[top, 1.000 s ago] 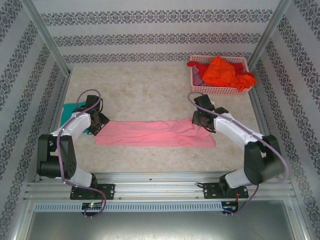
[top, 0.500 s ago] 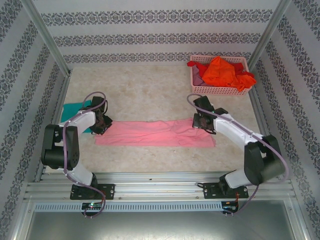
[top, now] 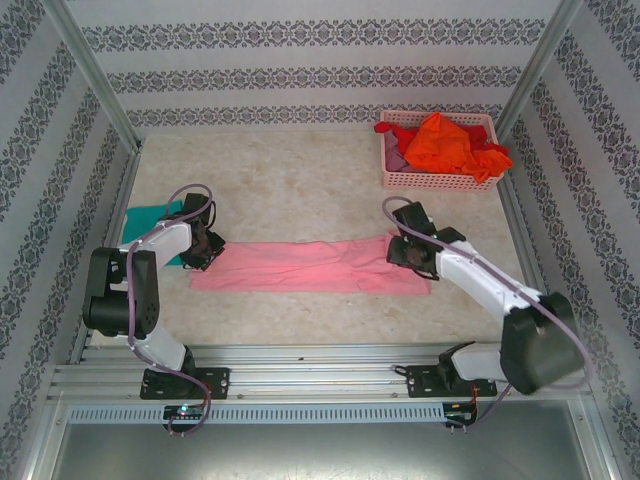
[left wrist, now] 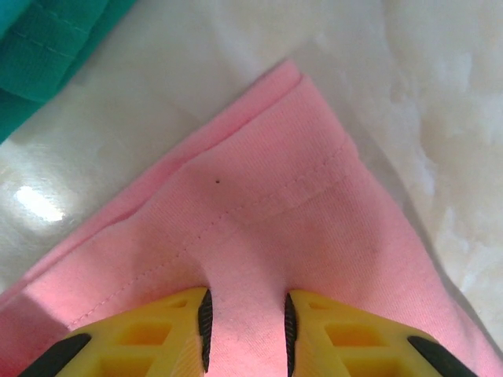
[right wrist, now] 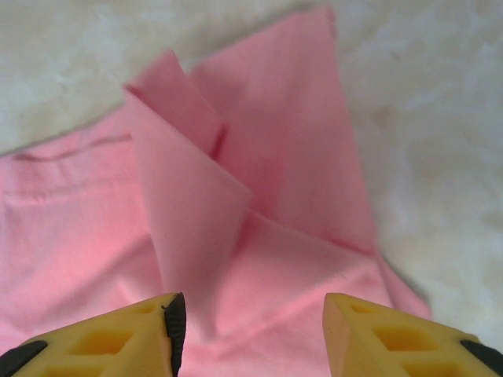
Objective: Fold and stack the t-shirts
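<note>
Folding pink t-shirt [top: 300, 267]: left gripper [left wrist: 246, 322] partly open near hem corner; right gripper [right wrist: 250, 314] agape, empty. Likely needs grip before joint lift.

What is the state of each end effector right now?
Left end effector: partly open, over the pink t-shirt.
Right end effector: open, holding nothing, over the pink t-shirt.

The pink t-shirt [top: 310, 267] is soft matt cloth — the table [top: 300, 170] smooth and glossy, basket [top: 440, 181] plastic

No readable text, label, brand, number or sign on any surface in view.
</note>
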{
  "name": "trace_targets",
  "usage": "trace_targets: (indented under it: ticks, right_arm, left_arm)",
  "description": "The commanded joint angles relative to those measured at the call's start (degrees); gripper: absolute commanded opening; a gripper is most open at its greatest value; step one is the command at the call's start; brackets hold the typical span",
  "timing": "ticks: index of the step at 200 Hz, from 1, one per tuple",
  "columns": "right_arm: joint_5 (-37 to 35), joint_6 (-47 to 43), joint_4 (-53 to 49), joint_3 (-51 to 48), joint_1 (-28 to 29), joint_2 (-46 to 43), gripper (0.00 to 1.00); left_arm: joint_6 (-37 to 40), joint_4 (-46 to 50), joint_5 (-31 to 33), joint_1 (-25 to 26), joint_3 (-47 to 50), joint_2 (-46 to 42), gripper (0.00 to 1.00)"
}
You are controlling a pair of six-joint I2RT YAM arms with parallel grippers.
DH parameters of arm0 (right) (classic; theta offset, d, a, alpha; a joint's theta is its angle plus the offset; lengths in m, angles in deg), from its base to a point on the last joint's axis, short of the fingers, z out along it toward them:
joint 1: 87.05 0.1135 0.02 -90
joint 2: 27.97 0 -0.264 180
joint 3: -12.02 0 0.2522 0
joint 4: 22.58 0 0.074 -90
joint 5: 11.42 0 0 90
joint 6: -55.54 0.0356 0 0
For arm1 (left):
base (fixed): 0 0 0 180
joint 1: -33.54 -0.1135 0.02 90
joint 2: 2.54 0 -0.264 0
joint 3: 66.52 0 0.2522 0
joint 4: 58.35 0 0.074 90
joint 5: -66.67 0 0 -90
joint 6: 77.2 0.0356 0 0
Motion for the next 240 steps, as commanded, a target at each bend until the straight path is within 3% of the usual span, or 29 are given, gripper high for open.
trace_targets:
  ticks: [1,33,66,143,160,166,172,204,240]
  right_arm:
    - [-0.3,-3.0,3.1,5.2,-0.6,6.2,0.5]
    - [1.2,-4.1,5.3,7.8,-1.9,12.8,0.4]
    - [0.7,-3.5,3.8,5.5,-1.9,9.3,0.0]
    - [1.2,4.9,-1.5,-7.5,0.2,-8.4,0.0]
    - [3.3,4.2,2.5,-7.0,-0.3,-7.2,0.38]
    - [3.5,3.9,3.2,-6.0,-0.5,-5.9,0.47]
    - [3.5,3.4,3.7,-4.7,-0.8,-4.3,0.49]
    - [2.8,0.1,6.8,2.0,-2.8,5.3,0.48]
    - [4.3,-2.4,7.3,6.1,-4.0,13.4,0.33]
  left_arm:
    - [0.7,-0.8,0.5,0.0,-0.3,0.0,0.32]
    - [0.2,-1.0,0.0,-0.1,0.4,-0.1,0.32]
    - [0.2,-1.0,0.0,0.0,0.5,-0.6,0.33]
    - [0.6,-1.3,-0.1,-0.1,-0.3,0.1,0.34]
    - [0.7,-1.3,-0.1,-0.1,-0.4,0.3,0.34]
    - [0.7,-1.3,-0.1,-0.1,-0.5,0.5,0.34]
    - [0.7,-1.3,-0.2,-0.1,-0.7,0.6,0.34]
    - [0.5,-1.5,-0.8,0.0,-0.3,0.3,0.34]
    - [0.0,-1.7,-0.7,0.0,0.5,-0.7,0.34]
